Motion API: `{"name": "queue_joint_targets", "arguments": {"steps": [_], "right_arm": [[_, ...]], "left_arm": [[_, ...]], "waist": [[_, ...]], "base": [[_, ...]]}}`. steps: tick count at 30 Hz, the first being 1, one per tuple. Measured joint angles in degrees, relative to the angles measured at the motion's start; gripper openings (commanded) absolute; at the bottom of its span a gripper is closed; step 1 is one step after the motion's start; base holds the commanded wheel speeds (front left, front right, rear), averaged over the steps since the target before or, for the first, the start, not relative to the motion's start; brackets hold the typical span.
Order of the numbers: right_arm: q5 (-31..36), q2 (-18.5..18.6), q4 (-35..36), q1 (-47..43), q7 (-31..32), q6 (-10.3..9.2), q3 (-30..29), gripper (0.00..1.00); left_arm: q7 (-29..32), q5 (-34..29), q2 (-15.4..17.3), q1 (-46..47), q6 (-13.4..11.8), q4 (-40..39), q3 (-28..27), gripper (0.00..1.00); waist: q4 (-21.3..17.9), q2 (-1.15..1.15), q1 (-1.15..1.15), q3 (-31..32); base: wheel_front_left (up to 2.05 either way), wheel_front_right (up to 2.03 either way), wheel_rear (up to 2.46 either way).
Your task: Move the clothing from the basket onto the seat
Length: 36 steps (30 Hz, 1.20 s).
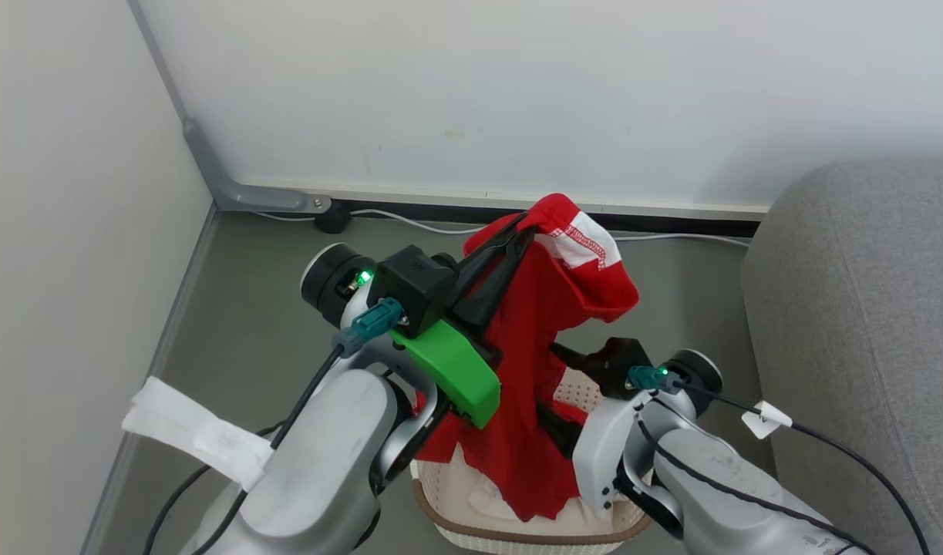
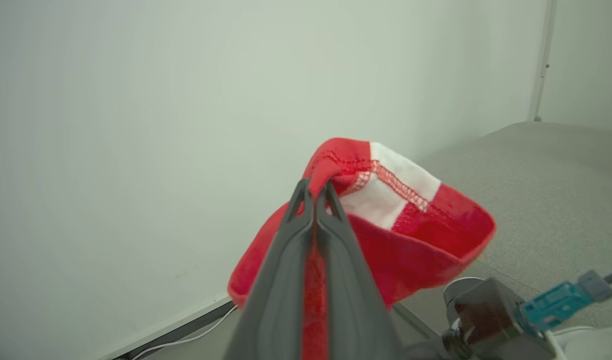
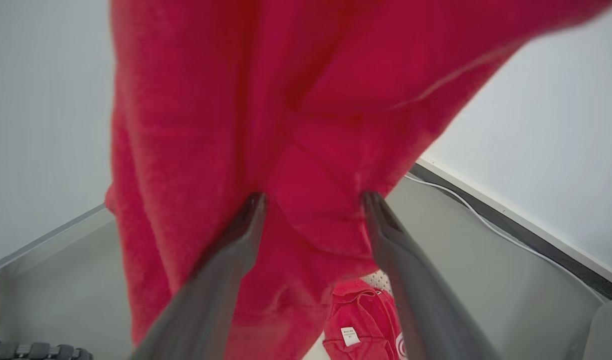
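left gripper (image 2: 316, 191) clamps the white-trimmed hem of the red clothing (image 1: 529, 347), which hangs over the basket (image 1: 517, 533), right gripper (image 3: 311, 199) splayed wide around the drape, seat (image 1: 864, 308) off to the right.

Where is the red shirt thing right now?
In the head view the red garment hangs mid-picture, pinched at its top by the shut left gripper, over the basket at the bottom edge, with the grey sofa to its right.
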State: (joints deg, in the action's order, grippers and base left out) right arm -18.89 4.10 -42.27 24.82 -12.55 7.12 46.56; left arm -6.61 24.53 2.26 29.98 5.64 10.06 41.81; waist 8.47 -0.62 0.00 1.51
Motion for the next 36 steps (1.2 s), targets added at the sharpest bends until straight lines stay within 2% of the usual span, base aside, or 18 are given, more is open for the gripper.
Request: {"name": "queue_joint_targets", "arguments": {"steps": [3,4,5,6,8,9,10,18,27,28,29,31,32,36], "right_arm": [[-1.3,-0.2,-0.6,0.1,0.0,0.01,1.6,1.00],[-1.6,-0.3,-0.8,0.3,0.0,0.01,2.0,0.87],[-1.9,-0.3,-0.9,0.7,-0.1,0.01,2.3,0.69],[-2.1,-0.3,-1.0,1.0,-0.1,0.01,2.5,0.45],[-2.4,-0.3,-1.2,1.7,-0.5,0.01,3.3,0.24],[-2.5,-0.3,-1.2,2.0,-0.5,0.01,3.6,0.03],[-2.8,-0.2,-1.3,2.2,-0.6,0.01,3.9,0.00],[-5.4,0.8,-1.5,2.4,-1.1,0.01,5.4,0.00],[-8.1,1.9,-0.2,2.4,-1.6,0.01,4.6,0.00],[-8.4,2.1,0.1,2.4,-1.6,0.01,4.2,0.00],[-8.6,2.3,0.6,2.4,-1.6,0.01,3.7,0.00],[-8.8,2.7,2.6,2.5,-1.6,0.01,2.0,0.00],[-8.8,2.9,3.5,2.8,-1.6,0.01,1.4,0.00],[-8.8,3.6,6.9,4.2,-1.6,0.01,-1.7,0.00]], "left_arm": [[0.0,0.0,0.0,0.0,-0.3,-0.4,0.0,0.00],[0.0,0.0,0.0,0.0,-0.4,-0.5,0.0,0.00],[0.1,0.0,0.0,0.0,-0.5,-0.6,0.0,0.00],[0.1,0.0,0.0,0.0,-0.5,-0.7,0.0,0.00],[0.1,0.0,0.0,0.0,-0.6,-0.8,0.0,0.00],[0.3,0.0,0.0,0.0,-0.7,-0.9,0.0,0.00],[0.6,0.0,0.0,-0.1,-0.7,-0.9,-0.1,0.00],[1.1,0.5,1.5,-1.2,-2.7,0.2,-2.4,0.00],[1.3,2.6,2.9,-4.0,-4.2,2.9,-4.8,0.00],[1.3,2.9,3.0,-4.4,-4.5,3.2,-5.2,0.20],[1.2,3.1,3.1,-4.8,-4.7,3.4,-5.6,0.20],[1.0,3.7,3.3,-5.5,-5.3,3.9,-6.4,0.91],[0.9,4.0,3.3,-5.8,-5.4,4.0,-6.8,1.00],[-0.3,4.9,3.4,-6.9,-5.7,4.3,-7.8,1.00]], "waist": [[0.2,0.00,0.00,-0.2],[0.2,0.00,0.00,-0.2],[0.3,0.00,0.00,-0.3],[0.3,0.00,0.00,-0.4],[0.4,0.00,0.00,-0.5],[0.4,0.00,0.00,-0.6],[0.4,0.00,0.00,-0.7],[-0.3,0.00,0.00,-1.1],[-2.2,0.00,0.00,-1.6],[-2.5,0.00,0.00,-1.7],[-2.8,0.00,0.00,-1.7],[-3.4,0.00,0.00,-1.8],[-3.7,0.00,0.00,-1.8],[-5.0,0.00,0.00,-1.9]], "base": [[0.00,0.00,0.00],[0.00,0.00,0.00],[0.00,0.00,0.00],[0.00,0.00,0.00],[0.00,0.00,0.00],[0.00,0.00,0.00],[0.00,0.00,0.00],[0.00,0.00,0.00],[0.00,0.00,0.00],[0.00,0.00,0.00],[0.00,0.00,0.00],[0.00,0.00,0.00],[0.00,0.00,0.00],[0.00,0.00,0.00]]}}
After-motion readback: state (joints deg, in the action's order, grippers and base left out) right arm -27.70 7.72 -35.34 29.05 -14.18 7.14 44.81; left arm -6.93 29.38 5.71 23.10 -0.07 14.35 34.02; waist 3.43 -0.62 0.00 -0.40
